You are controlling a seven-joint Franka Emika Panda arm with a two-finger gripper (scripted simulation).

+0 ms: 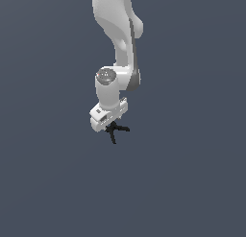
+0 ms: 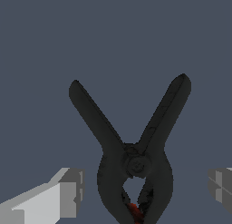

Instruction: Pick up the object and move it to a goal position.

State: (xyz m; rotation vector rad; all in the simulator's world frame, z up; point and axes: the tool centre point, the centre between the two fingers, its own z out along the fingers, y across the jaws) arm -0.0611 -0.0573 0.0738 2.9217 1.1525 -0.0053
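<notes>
A black spring clamp (image 2: 135, 162), handles splayed in a V away from the wrist, sits between the gripper's (image 2: 145, 191) spread fingers (image 2: 68, 191).

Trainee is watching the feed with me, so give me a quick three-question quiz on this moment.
1. True or false: the tool is shut tight on the black X-shaped spring clamp.
2. In the wrist view, where does the clamp sit: A) between the grey fingertips, B) outside them?
3. What colour shows between the clamp's tips?

Key: 1 false, fingertips stand apart from it; 2 A; 3 red.
</notes>
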